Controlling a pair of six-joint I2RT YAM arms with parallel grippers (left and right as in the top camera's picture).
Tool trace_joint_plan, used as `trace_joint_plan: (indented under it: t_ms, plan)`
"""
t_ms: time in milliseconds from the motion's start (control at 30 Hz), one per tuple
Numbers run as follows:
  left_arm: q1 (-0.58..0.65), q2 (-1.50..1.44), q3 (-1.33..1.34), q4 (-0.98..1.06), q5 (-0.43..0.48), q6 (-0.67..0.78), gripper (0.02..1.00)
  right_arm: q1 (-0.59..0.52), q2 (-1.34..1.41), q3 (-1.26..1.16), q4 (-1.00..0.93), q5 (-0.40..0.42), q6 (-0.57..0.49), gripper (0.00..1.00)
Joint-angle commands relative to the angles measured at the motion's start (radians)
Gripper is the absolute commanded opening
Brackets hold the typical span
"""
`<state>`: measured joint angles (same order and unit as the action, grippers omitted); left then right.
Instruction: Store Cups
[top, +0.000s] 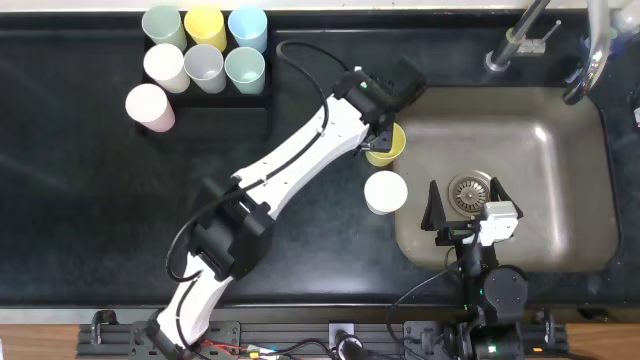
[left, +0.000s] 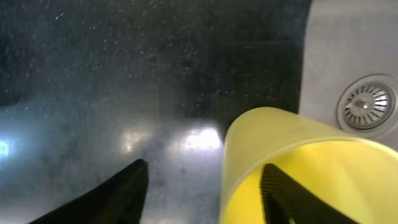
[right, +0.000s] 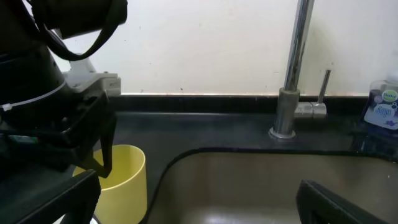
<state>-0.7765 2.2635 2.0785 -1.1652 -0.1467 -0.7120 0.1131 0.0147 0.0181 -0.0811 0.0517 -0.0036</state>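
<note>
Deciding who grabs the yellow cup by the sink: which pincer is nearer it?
Left. The left pincer straddles the yellow cup, one finger inside; the right pincer hangs over the sink, apart.

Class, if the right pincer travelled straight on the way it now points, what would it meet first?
Probably the sink's far wall, below the tap; the yellow cup sits off to one side. Depth is hard to judge.

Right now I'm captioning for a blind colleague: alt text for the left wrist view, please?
The left gripper straddles the wall of a yellow cup, one finger inside it, one outside over the black counter. The sink's drain lies beyond the cup.
</note>
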Motion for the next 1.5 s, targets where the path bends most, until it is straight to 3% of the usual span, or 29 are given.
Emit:
trace_joint_plan:
  t_ms: [33, 500, 800, 1000, 1233, 1500]
  plan:
    - [0.004, 0.016, 0.015, 0.029, 0.012, -0.011, 0.507, 0.005, -0.01, -0.013, 0.006, 0.0, -0.003, 1.0]
    - [0.009, 0.028, 0.015, 0.061, 0.053, 0.008, 0.038, 0.005, -0.01, -0.013, 0.006, 0.0, -0.003, 0.998]
    - [0.044, 0.003, 0.026, 0.024, 0.076, 0.029, 0.036, 0.005, -0.01, -0.013, 0.006, 0.0, -0.003, 0.996]
    - [0.118, -0.085, 0.098, -0.078, -0.05, -0.04, 0.036, 0.005, -0.01, -0.013, 0.006, 0.0, -0.004, 0.993]
    - [0.252, -0.172, 0.162, -0.314, -0.169, -0.356, 0.036, 0.005, -0.01, -0.013, 0.006, 0.0, -0.003, 0.998]
    - [0.386, -0.186, 0.16, -0.528, -0.169, -0.821, 0.036, 0.005, -0.01, -0.013, 0.006, 0.0, -0.004, 0.998]
